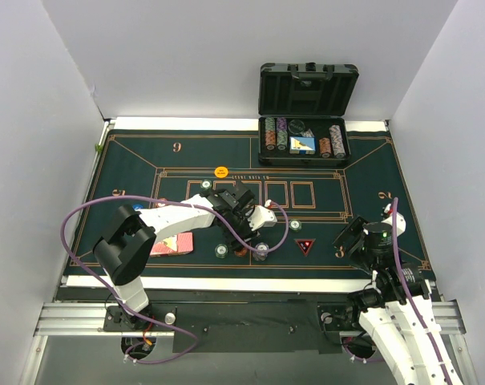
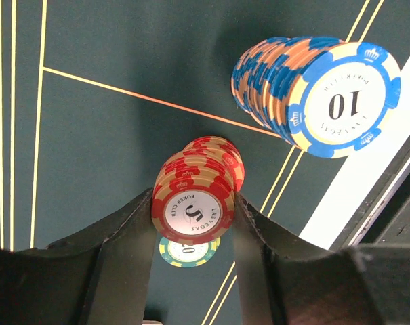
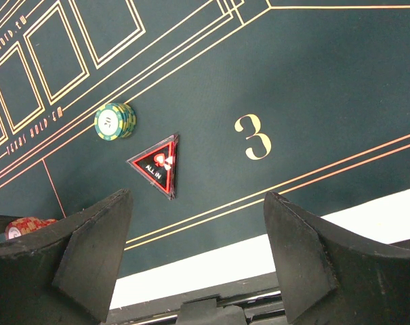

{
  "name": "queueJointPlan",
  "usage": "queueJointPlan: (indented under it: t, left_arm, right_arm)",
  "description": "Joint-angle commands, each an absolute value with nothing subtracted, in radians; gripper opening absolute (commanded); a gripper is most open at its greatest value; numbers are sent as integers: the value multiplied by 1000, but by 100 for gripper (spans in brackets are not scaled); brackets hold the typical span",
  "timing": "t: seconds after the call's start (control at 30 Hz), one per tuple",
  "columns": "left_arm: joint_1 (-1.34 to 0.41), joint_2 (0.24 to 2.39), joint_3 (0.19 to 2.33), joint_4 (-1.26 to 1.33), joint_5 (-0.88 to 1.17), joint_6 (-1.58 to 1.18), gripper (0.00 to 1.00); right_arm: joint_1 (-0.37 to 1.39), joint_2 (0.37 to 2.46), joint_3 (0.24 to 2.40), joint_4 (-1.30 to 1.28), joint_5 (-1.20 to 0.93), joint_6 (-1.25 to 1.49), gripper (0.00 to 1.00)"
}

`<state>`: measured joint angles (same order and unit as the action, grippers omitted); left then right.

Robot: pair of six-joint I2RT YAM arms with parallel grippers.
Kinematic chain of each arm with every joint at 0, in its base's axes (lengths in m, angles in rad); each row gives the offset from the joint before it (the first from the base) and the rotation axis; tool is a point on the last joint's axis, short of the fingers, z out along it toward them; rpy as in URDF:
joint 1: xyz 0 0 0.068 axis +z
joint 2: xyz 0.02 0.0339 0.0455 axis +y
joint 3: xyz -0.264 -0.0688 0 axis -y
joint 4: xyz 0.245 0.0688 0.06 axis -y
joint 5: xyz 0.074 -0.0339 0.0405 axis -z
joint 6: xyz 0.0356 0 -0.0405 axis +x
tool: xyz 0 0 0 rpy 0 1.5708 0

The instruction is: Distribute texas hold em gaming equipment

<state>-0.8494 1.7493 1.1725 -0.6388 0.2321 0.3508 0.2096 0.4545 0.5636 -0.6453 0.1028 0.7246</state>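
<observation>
The left gripper (image 2: 194,202) is seen clamped on a stack of red chips (image 2: 191,213) above the felt mat (image 2: 110,135), left of the black "ALL IN" triangle (image 1: 305,246). A blue chip stack (image 2: 313,88) is set close by, and a green-and-yellow chip (image 2: 189,252) is partly hidden behind the red stack. The right gripper (image 3: 198,200) is held spread and empty to the right of that triangle, with a green chip stack (image 3: 114,120) placed just beyond it and more chips racked in the open black case (image 1: 306,120) well beyond it.
</observation>
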Motion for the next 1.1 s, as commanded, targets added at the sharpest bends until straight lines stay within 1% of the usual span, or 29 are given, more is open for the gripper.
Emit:
queueJointPlan:
  t: [0.0, 0.03, 0.13, 0.17, 0.27, 0.3, 0.57, 0.73, 0.87, 1.07]
  left_arm:
    - [-853, 1743, 1186, -615, 259, 348, 50]
    - [-853, 1741, 1187, -617, 261, 348, 45]
    - [-853, 1736, 1184, -618, 267, 351, 39]
    - [-853, 1733, 1184, -621, 267, 351, 36]
    - [-853, 1720, 1186, -633, 265, 356, 33]
    - [-851, 1707, 1184, -640, 267, 356, 31]
    - [-833, 1661, 1229, -702, 267, 368, 30]
    - [-757, 1680, 1296, -713, 249, 403, 29]
    - [-655, 1762, 1425, -735, 235, 443, 28]
    - [-560, 1971, 1636, -778, 196, 488, 28]
  right_arm:
    - [206, 462, 554, -629, 103, 710, 73]
    - [206, 462, 554, -630, 103, 710, 73]
    - [206, 462, 554, -630, 103, 709, 73]
    - [206, 462, 554, -629, 103, 709, 73]
    - [206, 466, 555, -629, 103, 709, 73]
    - [206, 466, 554, -630, 103, 709, 73]
    - [207, 468, 555, -629, 103, 709, 73]
    - [206, 468, 555, -630, 101, 709, 73]
    - [206, 469, 557, -630, 103, 709, 73]
    - [206, 474, 558, -632, 106, 709, 73]
